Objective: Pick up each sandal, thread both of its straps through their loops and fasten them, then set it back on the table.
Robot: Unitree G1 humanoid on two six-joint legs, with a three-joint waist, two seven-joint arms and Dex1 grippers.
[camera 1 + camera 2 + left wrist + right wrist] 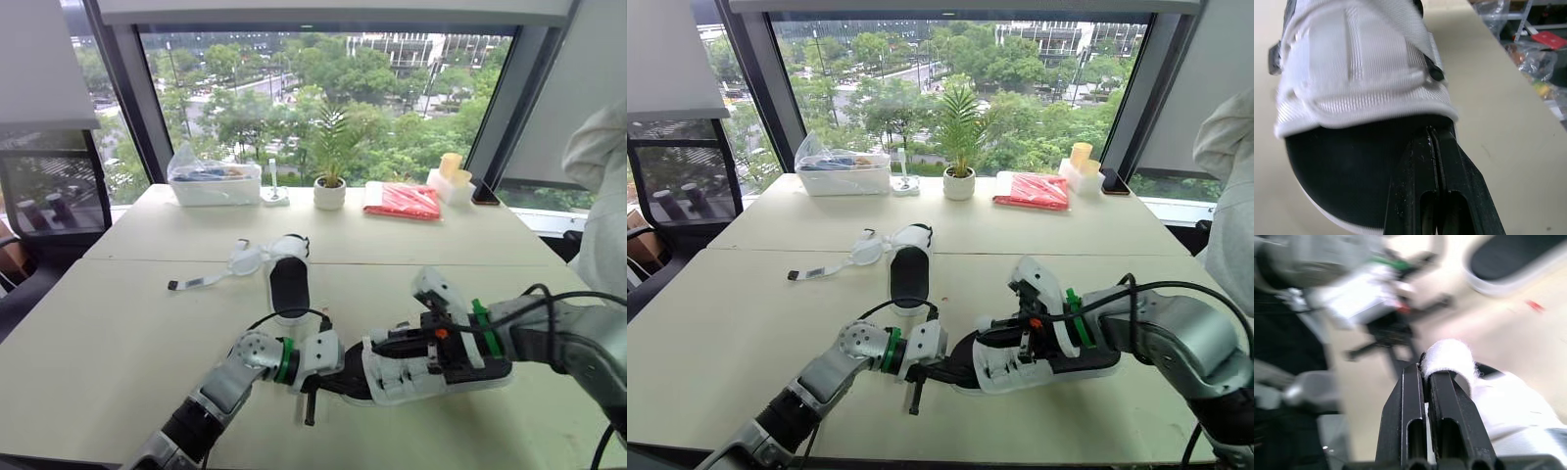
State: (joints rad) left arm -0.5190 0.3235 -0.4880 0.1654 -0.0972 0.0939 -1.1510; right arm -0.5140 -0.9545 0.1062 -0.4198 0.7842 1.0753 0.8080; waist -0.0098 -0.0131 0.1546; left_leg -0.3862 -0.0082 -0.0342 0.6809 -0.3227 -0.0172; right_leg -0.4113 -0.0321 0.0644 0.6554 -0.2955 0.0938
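Right jaws clamp a sandal strap; far bin holds bags.

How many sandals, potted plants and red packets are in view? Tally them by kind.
Sandals: 2 (held sandal, far sandal)
Potted plant: 1
Red packet: 1
Total: 4

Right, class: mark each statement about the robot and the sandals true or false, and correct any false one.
1. The right gripper pinches a white strap. True.
2. The far sandal is fully fastened. False: a loose strap trails from it across the table.
3. A potted plant stands by the window. True.
4. The left gripper is open. False: it is shut on the near sandal.
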